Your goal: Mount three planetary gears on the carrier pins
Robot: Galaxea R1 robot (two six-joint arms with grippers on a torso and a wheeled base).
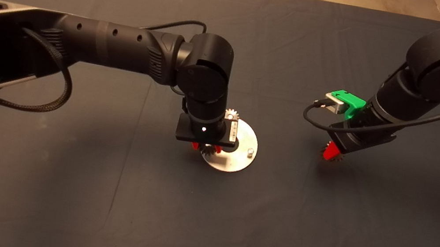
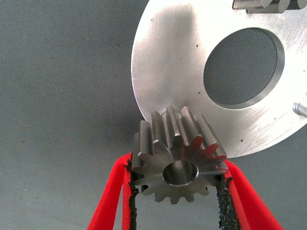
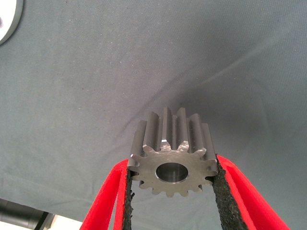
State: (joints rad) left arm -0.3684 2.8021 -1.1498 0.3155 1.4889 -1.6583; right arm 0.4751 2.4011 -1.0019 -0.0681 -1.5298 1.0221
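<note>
Gripping gear (image 2: 176, 160), left gripper (image 2: 175, 191) fingers over disc (image 2: 177, 72) edge; right gripper (image 3: 171, 187) fingers pinching second gear (image 3: 171, 153).

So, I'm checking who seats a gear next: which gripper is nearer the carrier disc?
Left. The left gripper holds a gear over the disc edge; the right gripper holds another gear off to its side, above the mat.

- Disc (image 1: 241, 156) lies on mat (image 1: 101, 193), approx. centre of mat.
- 1 gear (image 1: 231, 114) sits on disc's far edge; bare pin (image 1: 250, 151) stands at disc's right side.
- L gripper (image 1: 207, 148) is over disc's near-left edge, w/ 2nd gear (image 2: 178, 162) clamped betw. pads, overlapping disc rim.
- R gripper (image 1: 331, 152) is well right of disc, above bare mat, w/ 3rd gear (image 3: 173, 157) clamped betw. pads.
</note>
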